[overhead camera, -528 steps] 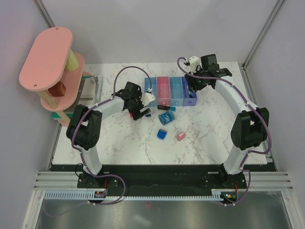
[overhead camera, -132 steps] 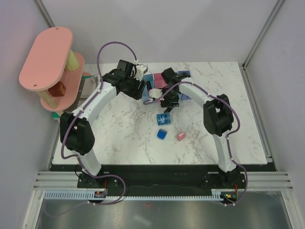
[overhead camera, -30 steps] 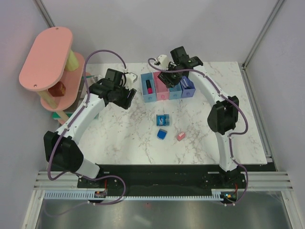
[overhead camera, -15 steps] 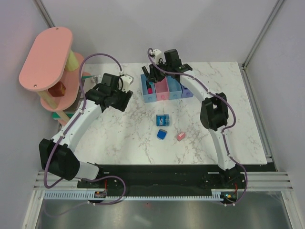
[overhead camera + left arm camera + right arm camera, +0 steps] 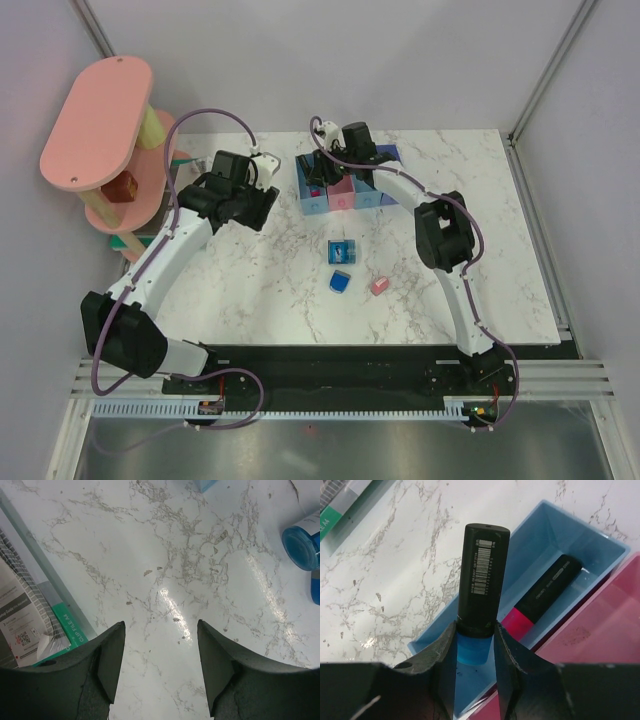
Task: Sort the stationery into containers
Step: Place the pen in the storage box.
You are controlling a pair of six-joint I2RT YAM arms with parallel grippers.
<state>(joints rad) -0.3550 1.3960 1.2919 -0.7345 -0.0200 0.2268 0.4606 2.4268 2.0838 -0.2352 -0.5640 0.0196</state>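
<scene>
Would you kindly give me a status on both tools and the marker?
Right tool shut on blue-capped marker, over light blue bin. Pink-capped marker lies inside. Left tool open, empty, over table. Nothing blocking.

The white grey-veined marble-look tabletop [image 5: 165, 555] is smooth and glossy, with a bright glare patch. The black plastic marker with a blue cap [image 5: 482, 575] has a matt barrel and a printed barcode; the light blue rectangular plastic bin [image 5: 555, 535] at two o'clock of it looks smooth, faintly shiny
</scene>
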